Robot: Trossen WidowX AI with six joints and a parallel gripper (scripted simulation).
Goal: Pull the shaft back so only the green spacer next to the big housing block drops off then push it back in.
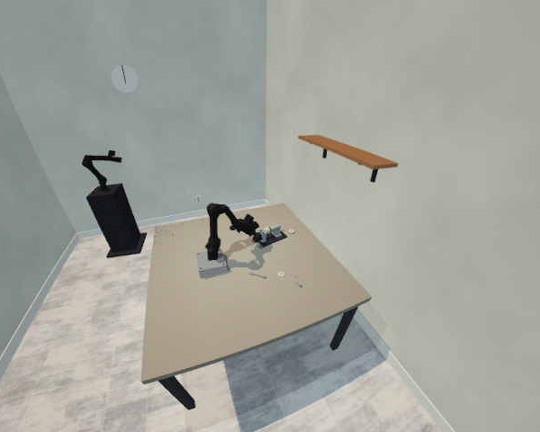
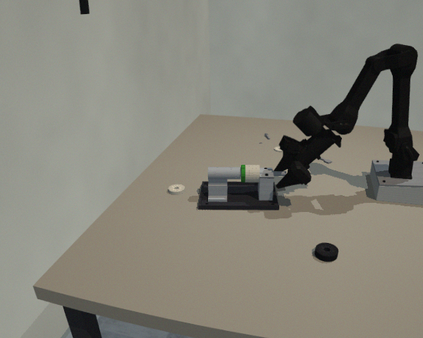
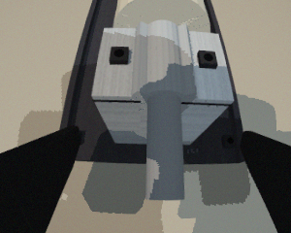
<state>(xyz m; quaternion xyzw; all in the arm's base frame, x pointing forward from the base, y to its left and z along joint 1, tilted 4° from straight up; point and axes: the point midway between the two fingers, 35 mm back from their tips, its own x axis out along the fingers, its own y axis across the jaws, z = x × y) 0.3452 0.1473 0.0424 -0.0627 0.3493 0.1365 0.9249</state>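
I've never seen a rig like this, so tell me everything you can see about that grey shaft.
The shaft is a plain grey rod, metal by its look, lying level. Its free end sticks out of the small support block; beyond it, spacers hide it. The open gripper straddles the end, fingers apart from it.

Top view sits high and far back, looking down across the room at the whole bench (image 1: pixel 261 325). Exterior view is near, well above bench height, facing the housing block (image 2: pixel 218 182) side-on with the arm on its right. Wrist view looks along the open hand (image 3: pixel 161 175), very close to the shaft (image 3: pixel 165 155) end; all three share the small support block.
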